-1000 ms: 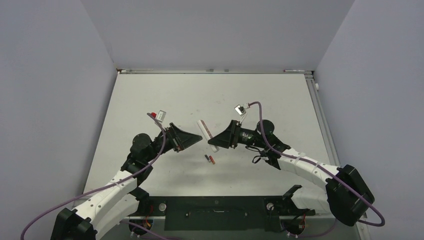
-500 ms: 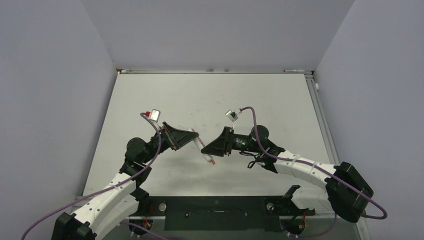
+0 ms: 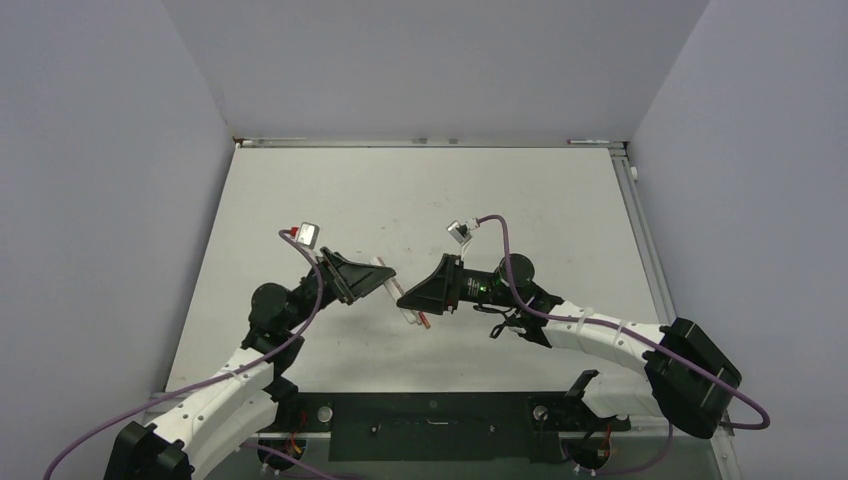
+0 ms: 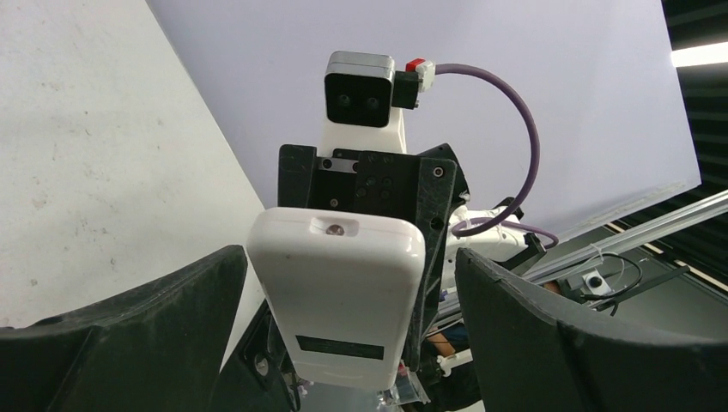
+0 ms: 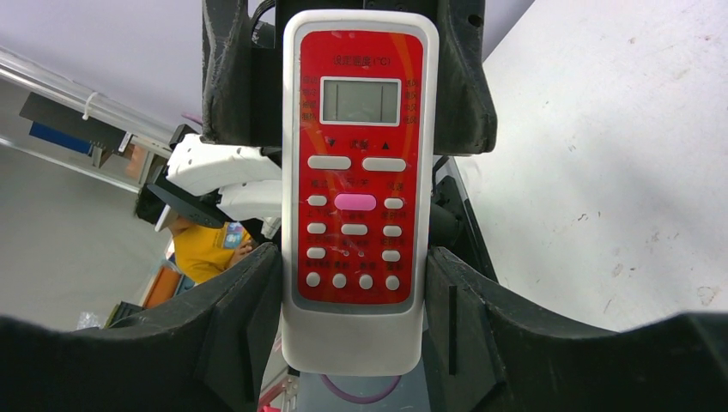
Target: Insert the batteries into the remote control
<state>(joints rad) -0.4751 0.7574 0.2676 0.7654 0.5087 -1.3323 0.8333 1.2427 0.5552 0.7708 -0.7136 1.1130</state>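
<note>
Closing in for a two-sided hold.
The right end effector (image 5: 354,343) stayed clenched on the flat white remote control with the red button panel (image 5: 359,172), which had swung leftward and lower within the last second. The left end effector (image 4: 348,283), released and spread, now straddled its plain back without touching. The reddish battery (image 3: 427,323) lay unloaded on the pale grey worktop (image 3: 450,200) below, so a regrasp seemed intended.

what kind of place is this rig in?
Probably a robot lab test cell: plain white table boxed in by blank grey panels, left arm and right arm bolted at its near edge.
</note>
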